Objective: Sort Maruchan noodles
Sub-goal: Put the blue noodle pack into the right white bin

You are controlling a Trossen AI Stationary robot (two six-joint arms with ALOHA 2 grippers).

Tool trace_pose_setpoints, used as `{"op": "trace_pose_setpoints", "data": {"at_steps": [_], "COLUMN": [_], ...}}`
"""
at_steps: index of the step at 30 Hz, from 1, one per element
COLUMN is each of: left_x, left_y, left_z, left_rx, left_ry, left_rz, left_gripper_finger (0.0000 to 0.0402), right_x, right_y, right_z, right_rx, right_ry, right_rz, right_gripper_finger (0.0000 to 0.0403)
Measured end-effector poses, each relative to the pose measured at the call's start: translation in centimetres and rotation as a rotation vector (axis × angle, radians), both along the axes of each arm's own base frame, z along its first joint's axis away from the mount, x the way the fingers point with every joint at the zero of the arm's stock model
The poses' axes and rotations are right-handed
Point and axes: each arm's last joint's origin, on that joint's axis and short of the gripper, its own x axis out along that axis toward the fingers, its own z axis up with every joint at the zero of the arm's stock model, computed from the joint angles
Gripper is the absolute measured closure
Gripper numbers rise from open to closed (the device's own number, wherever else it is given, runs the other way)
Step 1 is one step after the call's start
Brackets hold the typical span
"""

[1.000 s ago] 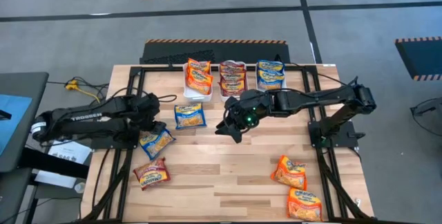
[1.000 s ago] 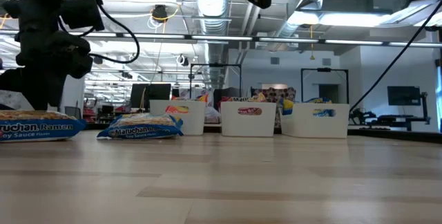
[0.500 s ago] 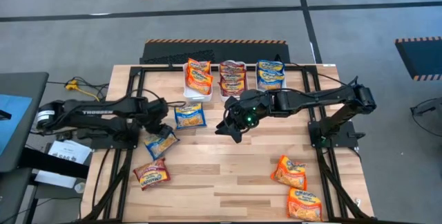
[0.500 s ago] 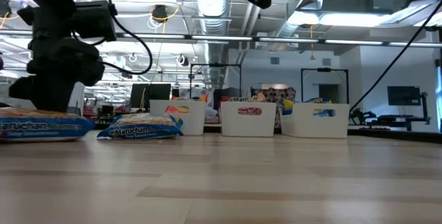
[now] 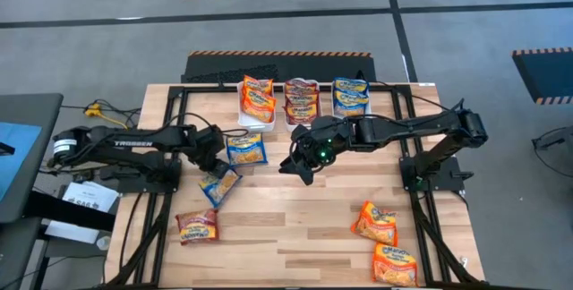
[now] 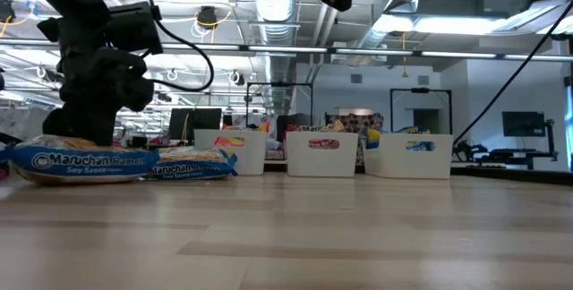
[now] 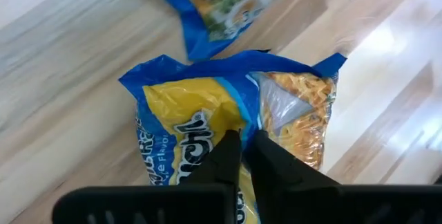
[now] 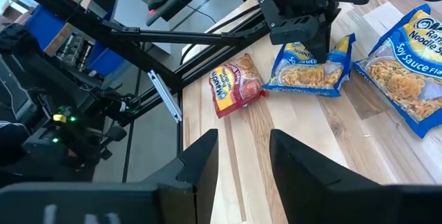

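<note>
Since a second ago the left gripper (image 5: 213, 166) has closed from wide apart to pinched on the end of a blue noodle packet (image 5: 219, 184), and that packet has slid toward the middle of the desk (image 5: 295, 227), closer to the second blue packet (image 5: 245, 149). The maroon packet (image 5: 197, 227) has turned a little where it lies. The right arm has not moved.

Taking the three white bins (image 5: 258, 122) at the desk's back edge as landmark: farthest in front of them, near the front right corner, two orange packets (image 5: 394, 264) lie flat, one behind the other. The maroon packet is front left. The left arm reaches in low from the left, its gripper clenched on the blue packet (image 7: 228, 131). The second blue packet lies just in front of the left bin. The right gripper (image 5: 302, 166) hovers in front of the middle bin, fingers (image 8: 200, 165) parted, holding nothing.

The left bin holds orange packets (image 5: 257, 98), the middle maroon (image 5: 302, 99), the right blue (image 5: 350, 96).
</note>
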Motion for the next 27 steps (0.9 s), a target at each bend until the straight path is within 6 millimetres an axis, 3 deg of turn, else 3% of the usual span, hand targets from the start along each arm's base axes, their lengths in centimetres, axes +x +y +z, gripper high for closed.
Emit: {"op": "trace_pose_setpoints", "data": {"at_steps": [6, 12, 20, 27], "left_x": [0.3, 1.1, 1.8, 2.2], "left_y": [-0.2, -0.9, -2.3, -3.1], "left_z": [0.6, 2.8, 4.3, 4.6], "left_rx": [-0.029, -0.015, -0.005, 0.008], "left_ry": [-0.096, -0.226, -0.362, -0.404], "left_rz": [-0.029, -0.086, -0.172, -0.217], "left_gripper_finger": [0.0401, 0.04, 0.04, 0.0401], "right_x": [0.0, -0.1, -0.1, 0.2], "right_y": [-0.1, -0.6, -0.6, 0.9], "right_z": [0.0, -0.2, -0.4, -1.0], "right_rx": [0.007, 0.061, 0.107, 0.124], "right_ry": [0.002, 0.039, 0.071, 0.092], "right_rz": [-0.007, -0.048, -0.071, -0.041], "right_gripper_finger": [0.0268, 0.0275, 0.0273, 0.0245]}}
